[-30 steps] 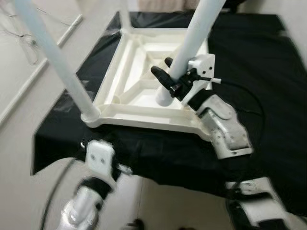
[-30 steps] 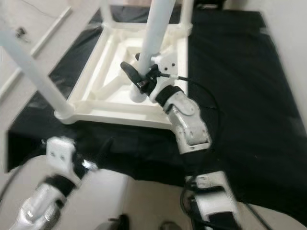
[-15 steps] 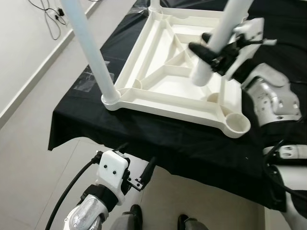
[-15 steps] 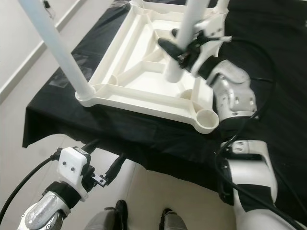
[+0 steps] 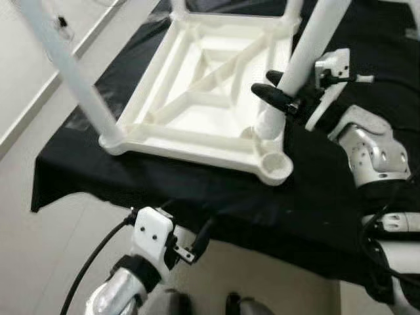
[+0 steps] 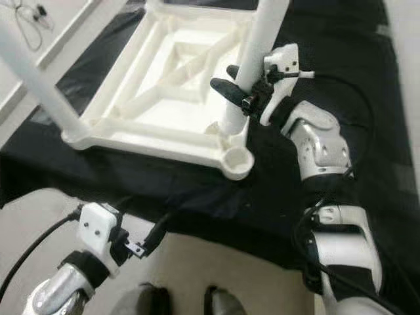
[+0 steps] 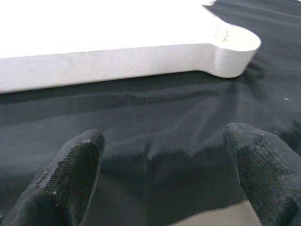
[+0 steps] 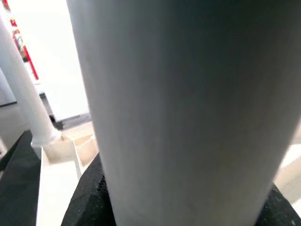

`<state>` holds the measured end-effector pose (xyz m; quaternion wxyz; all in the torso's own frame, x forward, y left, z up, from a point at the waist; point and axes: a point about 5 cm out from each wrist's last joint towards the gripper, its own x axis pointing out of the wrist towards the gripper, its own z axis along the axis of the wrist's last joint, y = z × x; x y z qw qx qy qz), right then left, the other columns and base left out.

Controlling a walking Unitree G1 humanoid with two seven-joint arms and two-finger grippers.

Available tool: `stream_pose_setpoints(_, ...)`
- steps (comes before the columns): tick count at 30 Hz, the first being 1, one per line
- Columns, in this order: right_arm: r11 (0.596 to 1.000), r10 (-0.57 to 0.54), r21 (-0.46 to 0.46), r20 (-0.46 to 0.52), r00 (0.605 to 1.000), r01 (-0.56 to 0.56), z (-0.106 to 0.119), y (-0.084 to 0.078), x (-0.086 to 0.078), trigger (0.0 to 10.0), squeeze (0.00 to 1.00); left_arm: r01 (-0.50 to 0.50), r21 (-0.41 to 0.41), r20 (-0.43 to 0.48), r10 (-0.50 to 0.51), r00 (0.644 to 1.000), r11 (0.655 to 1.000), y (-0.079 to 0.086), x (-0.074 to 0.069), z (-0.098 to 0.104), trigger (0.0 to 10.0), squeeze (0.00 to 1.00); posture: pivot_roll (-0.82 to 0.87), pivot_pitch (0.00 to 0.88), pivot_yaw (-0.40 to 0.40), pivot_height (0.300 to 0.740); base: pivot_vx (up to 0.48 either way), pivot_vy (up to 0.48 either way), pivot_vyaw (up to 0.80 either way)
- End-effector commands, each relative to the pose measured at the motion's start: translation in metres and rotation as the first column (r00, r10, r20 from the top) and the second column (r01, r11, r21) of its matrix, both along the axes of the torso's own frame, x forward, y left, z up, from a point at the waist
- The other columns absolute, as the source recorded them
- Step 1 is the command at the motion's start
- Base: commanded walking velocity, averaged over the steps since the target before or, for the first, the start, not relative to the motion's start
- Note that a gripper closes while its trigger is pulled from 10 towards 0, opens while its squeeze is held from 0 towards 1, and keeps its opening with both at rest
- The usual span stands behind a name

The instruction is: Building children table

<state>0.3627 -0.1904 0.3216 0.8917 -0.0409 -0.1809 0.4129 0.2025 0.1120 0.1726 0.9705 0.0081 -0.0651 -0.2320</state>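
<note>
On the black cloth [image 5: 328,216] lies the white tabletop [image 5: 197,105], underside up, its ribbed frame showing and one table leg [image 5: 65,65] already standing in the near-left corner socket. The near-right corner socket [image 5: 276,167] is an open ring with nothing in it. Just beyond that socket the right gripper [image 5: 279,92] is clamped on a second table leg [image 6: 252,62], which stands tilted with its lower end resting inside the tabletop's rim — beside the socket, not in it. Below the tabletop's near edge, off the cloth's front, hangs the left gripper [image 7: 160,176], its fingers [image 7: 70,179] spread apart and holding nothing — they point at the cloth and the tabletop's rounded corner.
</note>
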Motion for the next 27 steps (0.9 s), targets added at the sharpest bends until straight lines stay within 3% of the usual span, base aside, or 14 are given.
stream_pose_setpoints(1,0.996,0.086,-0.013,0.009,0.996,-0.086,-0.001,0.009,-0.006,10.0,0.00,-0.001,0.003,-0.038,0.001,0.999,1.000,0.001,0.000,-0.007,10.0,0.00,0.06,0.323,0.015,0.740,0.000,0.000,0.00)
stream_pose_setpoints(5,0.991,0.130,-0.022,0.007,0.992,-0.129,-0.002,0.012,-0.008,10.0,0.00,0.000,0.006,-0.035,0.000,0.999,1.000,0.001,0.002,-0.007,10.0,0.00,0.06,0.318,0.015,0.740,0.000,0.000,0.00)
stream_pose_setpoints(6,0.971,0.233,-0.049,-0.005,0.972,-0.233,-0.007,0.019,-0.015,10.0,0.00,0.000,0.012,-0.027,0.000,1.000,1.000,0.001,0.004,-0.007,10.0,0.00,0.06,0.308,0.011,0.740,0.000,0.000,0.00)
stream_pose_setpoints(9,0.953,0.294,-0.066,-0.007,0.956,-0.294,-0.008,0.021,-0.020,10.0,0.00,-0.001,0.018,-0.022,0.001,1.000,1.000,0.001,0.005,-0.007,10.0,0.00,0.06,0.304,0.008,0.740,0.000,0.000,0.00)
stream_pose_setpoints(20,0.911,0.399,-0.111,0.000,0.917,-0.397,-0.001,0.015,-0.026,10.0,0.00,-0.005,0.028,-0.016,0.005,1.000,1.000,0.000,0.011,-0.008,10.0,0.00,0.05,0.263,0.001,0.740,0.000,0.000,0.00)
stream_pose_setpoints(23,0.900,0.418,-0.133,-0.008,0.909,-0.415,-0.002,0.017,-0.027,10.0,0.00,-0.002,0.027,-0.017,0.003,1.000,1.000,0.000,0.012,-0.008,10.0,0.00,0.05,0.255,0.001,0.740,0.000,0.000,0.00)
stream_pose_setpoints(27,0.862,0.473,-0.177,-0.059,0.879,-0.475,-0.014,0.031,-0.031,10.0,0.00,0.020,0.005,-0.027,-0.020,0.999,1.000,0.000,0.012,-0.009,10.0,0.00,0.05,0.234,0.002,0.740,0.000,0.000,0.00)
